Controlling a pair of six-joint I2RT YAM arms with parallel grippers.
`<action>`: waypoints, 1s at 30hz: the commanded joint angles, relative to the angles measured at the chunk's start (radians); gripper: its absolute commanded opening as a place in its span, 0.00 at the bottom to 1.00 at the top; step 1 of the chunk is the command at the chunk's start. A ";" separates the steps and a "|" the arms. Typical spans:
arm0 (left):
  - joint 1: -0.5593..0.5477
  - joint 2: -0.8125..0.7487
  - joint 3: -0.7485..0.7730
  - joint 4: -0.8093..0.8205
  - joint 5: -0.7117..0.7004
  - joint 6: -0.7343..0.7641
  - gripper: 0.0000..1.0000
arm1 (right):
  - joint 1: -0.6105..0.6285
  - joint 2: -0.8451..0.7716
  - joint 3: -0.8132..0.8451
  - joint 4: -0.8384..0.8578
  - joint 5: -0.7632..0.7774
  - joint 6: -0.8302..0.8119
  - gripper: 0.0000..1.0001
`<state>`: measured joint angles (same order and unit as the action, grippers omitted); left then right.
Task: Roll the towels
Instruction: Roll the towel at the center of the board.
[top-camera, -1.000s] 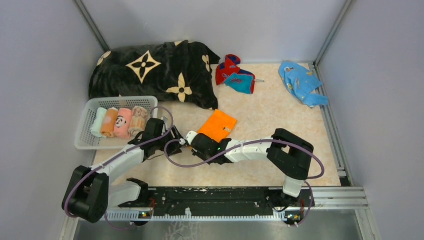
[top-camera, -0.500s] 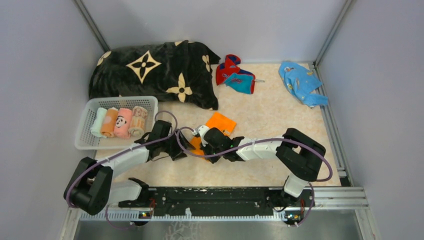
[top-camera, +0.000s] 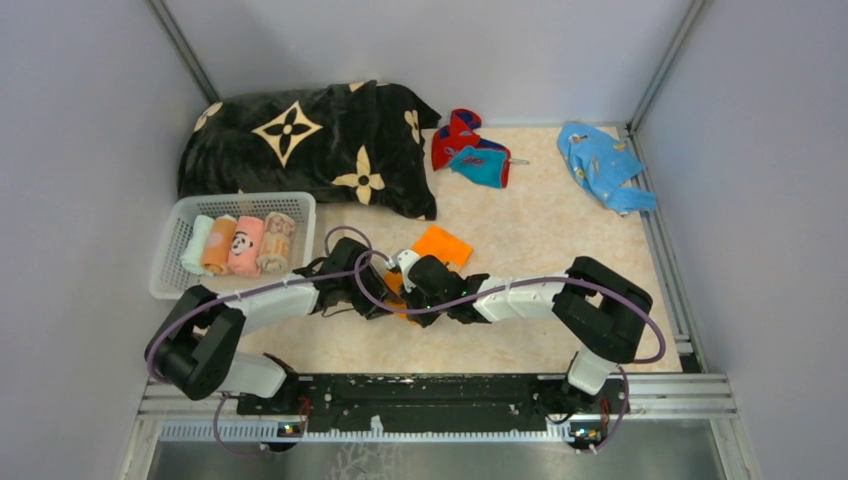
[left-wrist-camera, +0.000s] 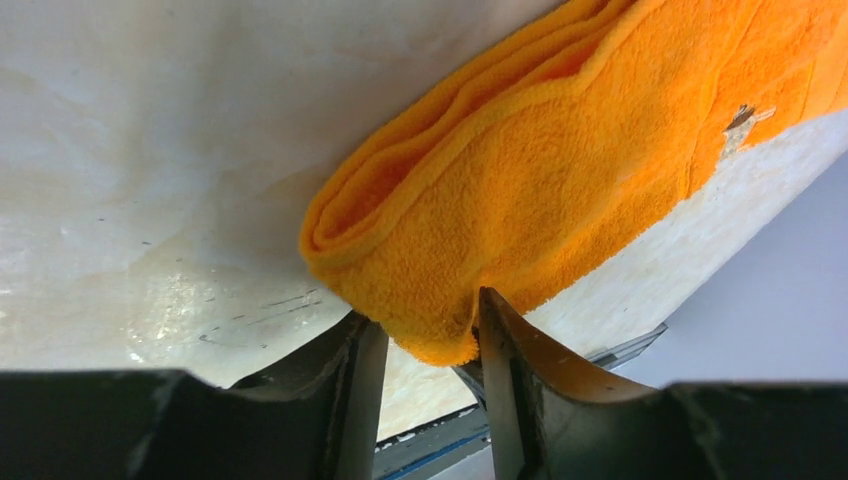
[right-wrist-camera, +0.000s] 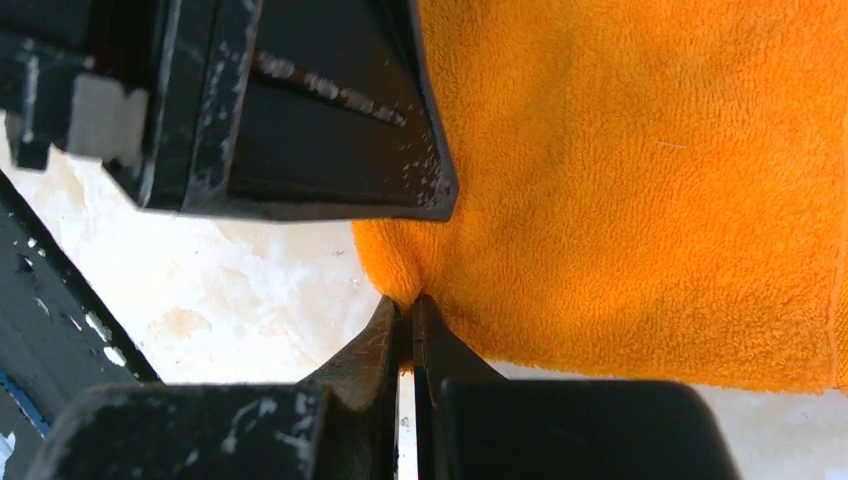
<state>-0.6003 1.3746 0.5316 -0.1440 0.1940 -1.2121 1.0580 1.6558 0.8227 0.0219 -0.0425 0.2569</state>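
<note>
Over at the far left of my beige marbled table, a black plush blanket with beige flower motifs lies bunched up. Just in front of it sits a white slatted basket, near the left wall.

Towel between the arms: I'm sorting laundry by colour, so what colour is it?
Plain orange; the towel shows best in the left wrist view.

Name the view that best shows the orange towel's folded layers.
Left wrist: the orange towel shows its folded layers edge-on. Right wrist shows only its flat pile; top external shows it small and partly covered.
</note>
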 joint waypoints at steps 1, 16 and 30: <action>-0.006 0.064 0.025 -0.097 -0.117 -0.041 0.43 | 0.002 -0.059 -0.020 0.060 -0.028 0.013 0.00; 0.002 0.056 0.120 -0.321 -0.307 -0.011 0.34 | 0.001 -0.098 -0.053 0.077 -0.055 0.028 0.00; 0.004 0.113 0.197 -0.328 -0.307 0.104 0.05 | -0.091 -0.085 -0.086 0.157 -0.263 0.113 0.00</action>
<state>-0.6052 1.4631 0.7113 -0.4084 -0.0246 -1.1645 1.0027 1.6032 0.7521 0.1196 -0.1921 0.3244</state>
